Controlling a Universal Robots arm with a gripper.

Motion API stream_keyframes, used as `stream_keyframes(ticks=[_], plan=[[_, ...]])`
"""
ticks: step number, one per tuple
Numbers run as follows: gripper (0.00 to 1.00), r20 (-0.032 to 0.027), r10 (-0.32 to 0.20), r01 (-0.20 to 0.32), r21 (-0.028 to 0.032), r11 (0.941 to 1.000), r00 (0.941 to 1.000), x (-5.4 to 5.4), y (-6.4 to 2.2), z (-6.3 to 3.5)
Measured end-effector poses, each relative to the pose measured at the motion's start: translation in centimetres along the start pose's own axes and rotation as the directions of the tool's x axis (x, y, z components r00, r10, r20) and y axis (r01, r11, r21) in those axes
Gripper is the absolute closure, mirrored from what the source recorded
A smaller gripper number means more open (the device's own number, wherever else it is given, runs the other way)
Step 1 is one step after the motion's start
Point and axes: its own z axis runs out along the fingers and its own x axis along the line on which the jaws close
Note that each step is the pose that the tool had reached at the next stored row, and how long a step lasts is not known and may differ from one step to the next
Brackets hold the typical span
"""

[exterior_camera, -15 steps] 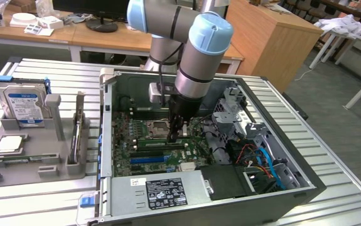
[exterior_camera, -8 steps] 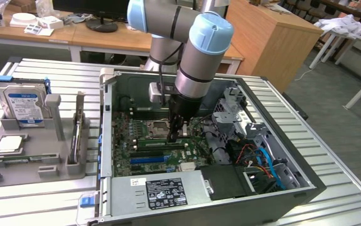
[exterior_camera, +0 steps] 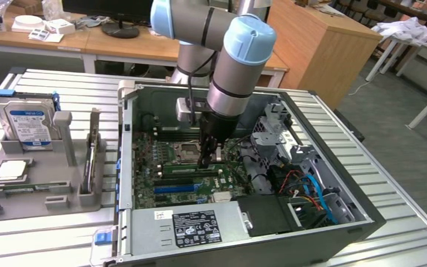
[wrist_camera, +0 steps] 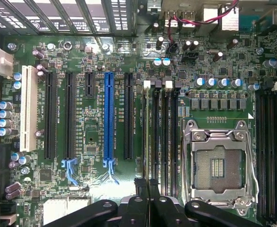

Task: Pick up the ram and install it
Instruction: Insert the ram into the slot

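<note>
Your pincer [exterior_camera: 211,161] hung shut and empty, low over the motherboard [wrist_camera: 91,189], near the open CPU socket [wrist_camera: 217,165]. The ram [exterior_camera: 16,189] seemingly stood in a slot on the motherboard, right under the fingers. Any downward slip could have bent socket pins.
</note>
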Motion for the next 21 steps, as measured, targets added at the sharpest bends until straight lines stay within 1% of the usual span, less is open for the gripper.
stream_keyframes(ticks=[17, 21], plan=[[0.89, 0.0001, 0.0, 0.0, 0.0001, 1.0, 1.0, 0.0, 0.0, 0.1], [0.89, 0.0004, 0.0, 0.0, 0.0003, 1.0, 1.0, -0.01, 0.0, -0.04]])
